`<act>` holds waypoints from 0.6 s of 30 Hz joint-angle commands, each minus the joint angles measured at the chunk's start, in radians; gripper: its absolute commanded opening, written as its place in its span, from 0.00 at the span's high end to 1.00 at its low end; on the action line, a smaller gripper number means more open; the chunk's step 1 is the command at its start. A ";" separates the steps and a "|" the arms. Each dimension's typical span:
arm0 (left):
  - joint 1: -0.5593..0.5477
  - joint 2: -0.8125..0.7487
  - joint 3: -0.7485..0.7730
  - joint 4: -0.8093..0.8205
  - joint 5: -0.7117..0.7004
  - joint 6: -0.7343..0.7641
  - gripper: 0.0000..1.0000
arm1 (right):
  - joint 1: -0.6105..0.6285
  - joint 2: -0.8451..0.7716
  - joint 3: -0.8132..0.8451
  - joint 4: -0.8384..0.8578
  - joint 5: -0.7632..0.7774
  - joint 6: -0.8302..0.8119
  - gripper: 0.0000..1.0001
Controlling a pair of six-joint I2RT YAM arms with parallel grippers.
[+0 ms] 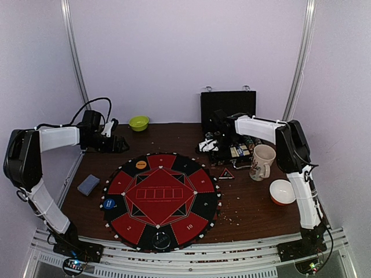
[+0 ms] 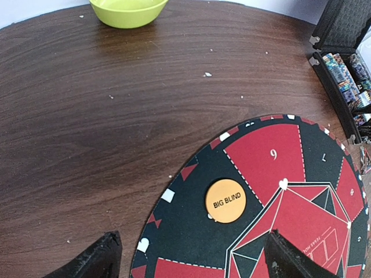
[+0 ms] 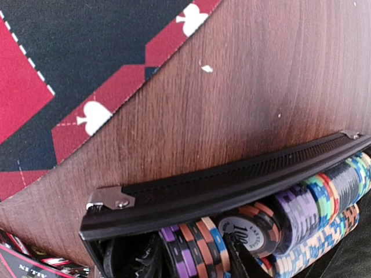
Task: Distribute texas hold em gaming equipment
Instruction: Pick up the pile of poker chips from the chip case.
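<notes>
Striped poker chips (image 3: pixel 197 246) stand on edge in rows inside a black case (image 3: pixel 220 188). My right gripper (image 3: pixel 190 258) reaches into the case, its fingers (image 3: pixel 243 260) pressed against both sides of a short stack of purple, orange and blue chips. In the top view that gripper (image 1: pixel 212 145) is at the case's left end. My left gripper (image 2: pixel 194 260) hovers open over the round red-black mat (image 1: pixel 161 197), close to the orange "BIG BLIND" disc (image 2: pixel 225 200). A blue disc (image 1: pixel 109 203), a grey-blue card deck (image 1: pixel 88 184) and a red-black triangle (image 1: pixel 226 174) lie on or near the mat.
A white mug (image 1: pixel 262 161) and an orange bowl (image 1: pixel 282 191) stand right of the mat, below the right arm. A green bowl (image 1: pixel 138 122) sits at the back left. The case's raised lid (image 1: pixel 228 107) stands against the back wall.
</notes>
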 commanded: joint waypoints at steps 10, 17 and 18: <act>0.010 0.003 0.035 0.010 0.002 -0.001 0.12 | 0.029 0.046 -0.010 -0.157 0.003 0.031 0.87; 0.009 -0.043 0.016 0.047 0.021 -0.004 0.12 | 0.029 -0.047 0.000 -0.060 0.041 0.106 1.00; 0.009 -0.055 0.014 0.057 0.030 -0.004 0.13 | 0.029 -0.063 0.009 -0.036 0.042 0.133 1.00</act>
